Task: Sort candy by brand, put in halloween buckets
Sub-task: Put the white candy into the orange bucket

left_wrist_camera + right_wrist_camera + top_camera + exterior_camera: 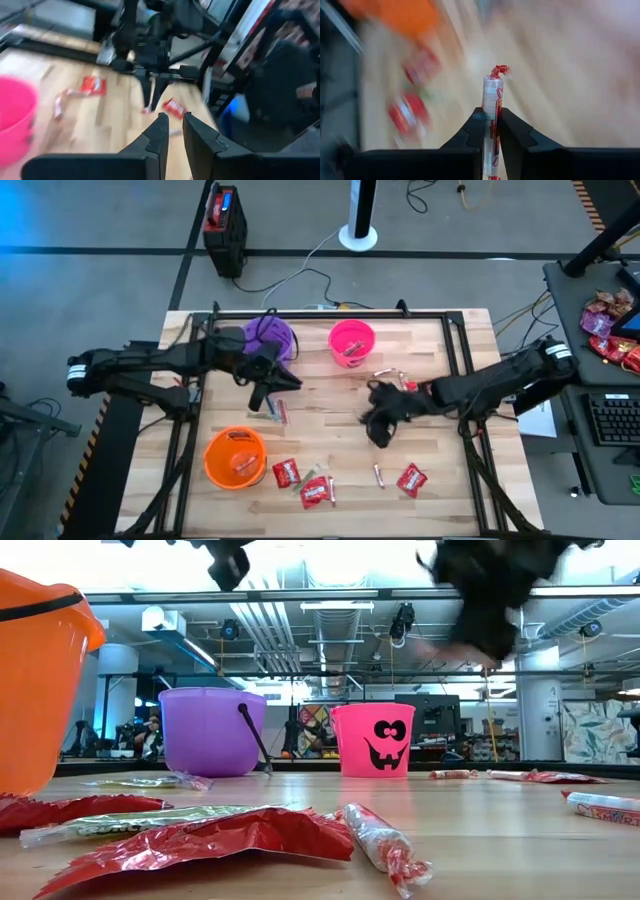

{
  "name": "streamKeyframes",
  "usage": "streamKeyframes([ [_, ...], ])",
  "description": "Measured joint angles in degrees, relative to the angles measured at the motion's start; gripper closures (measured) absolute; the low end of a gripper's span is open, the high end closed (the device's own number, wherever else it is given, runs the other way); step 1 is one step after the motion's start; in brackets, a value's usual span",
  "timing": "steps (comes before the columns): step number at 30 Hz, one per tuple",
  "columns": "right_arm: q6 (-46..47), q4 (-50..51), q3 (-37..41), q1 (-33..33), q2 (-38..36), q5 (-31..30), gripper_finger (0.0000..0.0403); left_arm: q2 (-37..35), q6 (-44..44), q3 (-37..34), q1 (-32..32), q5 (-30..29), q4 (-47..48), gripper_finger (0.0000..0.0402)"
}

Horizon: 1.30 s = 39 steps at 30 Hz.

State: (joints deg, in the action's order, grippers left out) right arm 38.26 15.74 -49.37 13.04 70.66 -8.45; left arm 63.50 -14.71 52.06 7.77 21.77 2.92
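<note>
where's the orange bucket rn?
In the high view the orange bucket sits at the table's near-left part, below the left gripper, with red candy packets just to its right; the purple bucket stands farther back.

Three little pails are upright on the table: purple bucket (268,335) and pink bucket (351,341) at the far edge, orange bucket (236,457) near the front. Red packets (286,473) lie scattered beside the orange one. One pale stick candy (492,102) with red twisted ends is pinched upright between dark fingers.
</note>
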Motion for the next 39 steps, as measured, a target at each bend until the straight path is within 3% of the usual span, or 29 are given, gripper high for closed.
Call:
streamKeyframes([
  [5,-10.39,-5.88,-8.2,-4.37,3.29,-0.62,0.0375,3.27,-6.24,-3.09,-0.51,-0.28,-12.68,0.0318],
  [12,-20.71,-5.84,-20.07,-7.64,9.54,1.04,0.0375,6.37,-6.82,-3.13,-1.44,-0.22,-16.84,0.0247],
  [18,-24.81,-5.57,-23.92,-8.57,11.07,2.89,0.0375,6.21,-5.36,-3.11,-1.4,-2.51,-16.88,0.0214],
  [24,-26.88,-6.64,-24.39,-8.81,10.51,2.67,0.0375,6.28,-5.3,-3.13,-1.4,-8.89,-16.74,0.021],
  [32,-28.49,-9.42,-24.39,-9.61,10.92,2.87,0.0375,6.35,-5.21,-3.13,-1.66,-7.32,-18.01,0.0215],
  [39,-29.33,-10.07,-24.39,-9.7,10.9,2.45,0.0375,8.28,-5.32,-3.13,-1.73,-7.31,-23.27,0.0262],
])
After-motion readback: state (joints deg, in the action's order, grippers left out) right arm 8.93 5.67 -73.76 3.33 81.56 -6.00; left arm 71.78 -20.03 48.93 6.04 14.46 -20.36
